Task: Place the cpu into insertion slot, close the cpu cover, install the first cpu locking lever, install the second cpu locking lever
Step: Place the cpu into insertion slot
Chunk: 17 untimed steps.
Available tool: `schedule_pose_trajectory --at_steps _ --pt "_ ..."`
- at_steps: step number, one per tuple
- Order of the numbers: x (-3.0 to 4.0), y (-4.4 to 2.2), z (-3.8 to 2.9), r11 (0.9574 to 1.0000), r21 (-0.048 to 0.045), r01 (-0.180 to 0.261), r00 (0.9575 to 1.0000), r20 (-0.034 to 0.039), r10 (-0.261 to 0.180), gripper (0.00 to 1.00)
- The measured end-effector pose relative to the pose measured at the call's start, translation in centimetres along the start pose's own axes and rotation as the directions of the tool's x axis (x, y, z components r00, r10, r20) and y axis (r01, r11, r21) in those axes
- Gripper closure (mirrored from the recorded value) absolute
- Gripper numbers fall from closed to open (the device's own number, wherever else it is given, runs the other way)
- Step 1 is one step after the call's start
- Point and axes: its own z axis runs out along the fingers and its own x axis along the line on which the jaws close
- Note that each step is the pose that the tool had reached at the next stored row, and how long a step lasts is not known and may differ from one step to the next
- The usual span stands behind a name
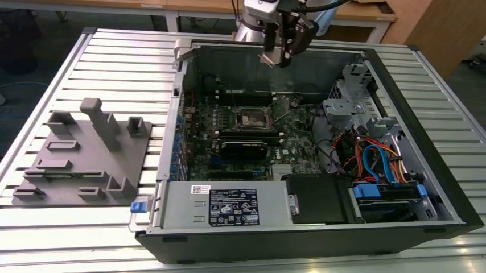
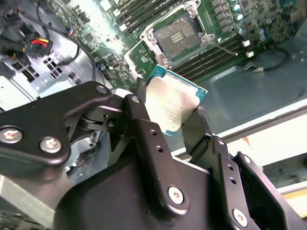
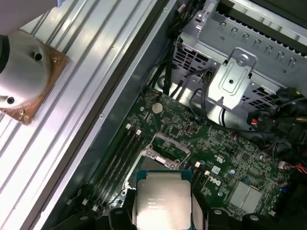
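Closest to you in the second wrist view, your gripper (image 2: 171, 109) is matte black metal, with jointed links held by bright round screws. Its two fingers (image 2: 138, 98) are clamped on opposite edges of the cpu (image 2: 175, 103). The cpu is a thin square chip with a dull, brushed grey lid and a narrow teal-green border, and it sits tilted between the pads. The first wrist view shows the same flat lid (image 3: 163, 203), faintly printed, with rounded corners.

Past the chip lies the insertion slot (image 2: 180, 33), well apart from it. It is a square socket with a silvery stamped rim, and its dark, finely dotted centre lies bare. Long, narrow black memory slots (image 2: 216, 56) run beside it on the glossy green circuit board (image 2: 225, 17), which is studded with small components.

In the exterior view you can see the gripper (image 1: 283, 54) hanging high over the open computer case (image 1: 436, 102), near its far wall. The socket (image 1: 253, 118) is down on the board below it. A perforated silver drive cage (image 3: 240, 72) and a bundle of orange and blue cables (image 1: 376, 159) fill one side of the case. A grey sheet-metal power-supply box (image 1: 227, 207) with a label sits at the near edge.

Farther off, on the exterior view's left, a grey moulded fixture (image 1: 83, 159) with posts and blocks rests on the ribbed aluminium table (image 1: 114, 62).
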Motion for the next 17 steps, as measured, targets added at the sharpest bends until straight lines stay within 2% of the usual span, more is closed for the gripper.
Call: schedule_pose_trajectory --at_steps 5,11,17 --pt "0.02 -0.05 0.05 0.9972 -0.0017 -0.075 0.9971 0.0066 0.075 0.46" --pt "0.07 -0.1 0.11 0.9894 -0.0037 -0.145 0.9893 0.0128 0.145 0.46" --pt "0.08 -0.12 0.18 0.987 -0.0036 -0.161 0.9869 0.014 0.161 0.46"
